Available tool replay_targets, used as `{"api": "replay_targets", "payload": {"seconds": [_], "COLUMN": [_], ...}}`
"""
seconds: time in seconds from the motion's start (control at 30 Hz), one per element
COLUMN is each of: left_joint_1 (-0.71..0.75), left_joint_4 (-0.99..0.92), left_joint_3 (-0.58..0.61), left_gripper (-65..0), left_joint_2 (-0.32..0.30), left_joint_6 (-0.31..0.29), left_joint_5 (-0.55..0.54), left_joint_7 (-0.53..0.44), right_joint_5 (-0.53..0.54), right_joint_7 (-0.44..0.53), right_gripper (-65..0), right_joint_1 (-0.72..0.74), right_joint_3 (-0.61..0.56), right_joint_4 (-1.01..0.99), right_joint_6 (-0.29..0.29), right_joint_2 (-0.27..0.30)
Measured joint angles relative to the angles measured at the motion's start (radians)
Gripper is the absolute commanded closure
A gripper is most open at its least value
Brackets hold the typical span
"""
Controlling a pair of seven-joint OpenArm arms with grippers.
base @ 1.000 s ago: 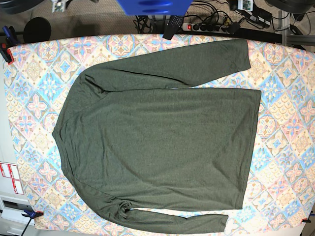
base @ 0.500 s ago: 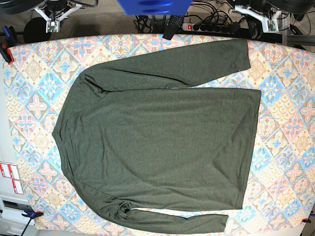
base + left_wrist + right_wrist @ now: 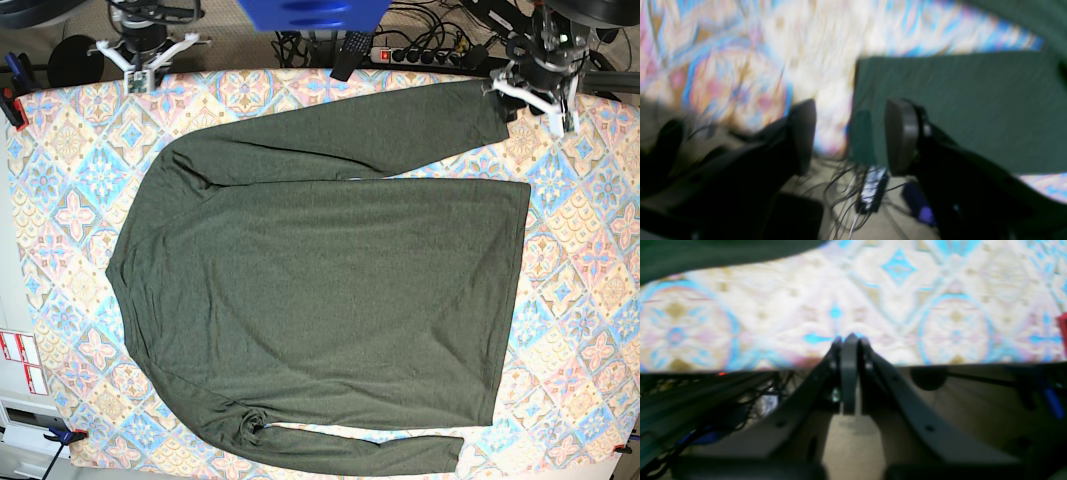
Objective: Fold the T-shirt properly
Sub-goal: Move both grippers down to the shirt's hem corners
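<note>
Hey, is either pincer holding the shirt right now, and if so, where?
Nothing is held. The left pincer stands open above the T-shirt sleeve cuff; the right pincer is shut and empty over the table edge.

Both arms are now further into the base view than in the earlier pictures. The left gripper (image 3: 532, 85), barely in view at first and at the far edge half a second ago, is now over the patterned table cover (image 3: 590, 220) beside the cuff of the T-shirt (image 3: 320, 300)'s upper sleeve, jaws apart in the wrist view. The right gripper (image 3: 148, 55), likewise advanced, is over the cover's far edge.
</note>
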Motion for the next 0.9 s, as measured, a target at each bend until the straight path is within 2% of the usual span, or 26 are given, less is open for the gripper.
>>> {"api": "replay_targets", "payload": {"seconds": [0.13,0.4,0.53,0.7,0.8,0.83,0.9], "left_joint_1": [-0.024,-0.072,-0.089,-0.123,-0.127,-0.126,-0.126], "left_joint_4": [-0.01,-0.16,-0.198,-0.232,-0.232,-0.232,-0.23], "left_joint_3": [0.004,0.01,0.063,0.132,0.168,0.182,0.203], "left_gripper": [-36.7,-36.8,-36.8,-36.4,-36.0,-35.7,-30.9], "left_joint_2": [0.001,0.006,0.008,-0.005,-0.005,-0.005,-0.005], "left_joint_6": [-0.003,0.001,-0.032,-0.02,-0.005,-0.001,0.003], "left_joint_5": [-0.009,-0.012,-0.014,0.0,0.01,0.014,0.018], "left_joint_7": [0.005,0.008,0.008,-0.048,-0.066,-0.071,-0.069], "right_joint_5": [0.0,0.0,0.0,0.0,0.0,0.0,0.0], "right_joint_7": [-0.002,0.0,0.0,-0.004,-0.047,-0.059,-0.064], "right_gripper": [0.0,0.0,0.0,0.0,0.0,0.0,0.0], "right_joint_1": [-0.002,0.015,0.013,0.036,0.035,0.031,0.037], "right_joint_3": [-0.001,0.002,0.002,0.002,0.002,0.002,0.002], "right_joint_4": [0.0,0.0,0.0,0.0,0.0,0.0,-0.001], "right_joint_6": [-0.005,-0.002,-0.003,-0.004,-0.002,-0.003,-0.004], "right_joint_2": [0.003,0.003,0.004,0.003,0.003,0.003,0.003]}}
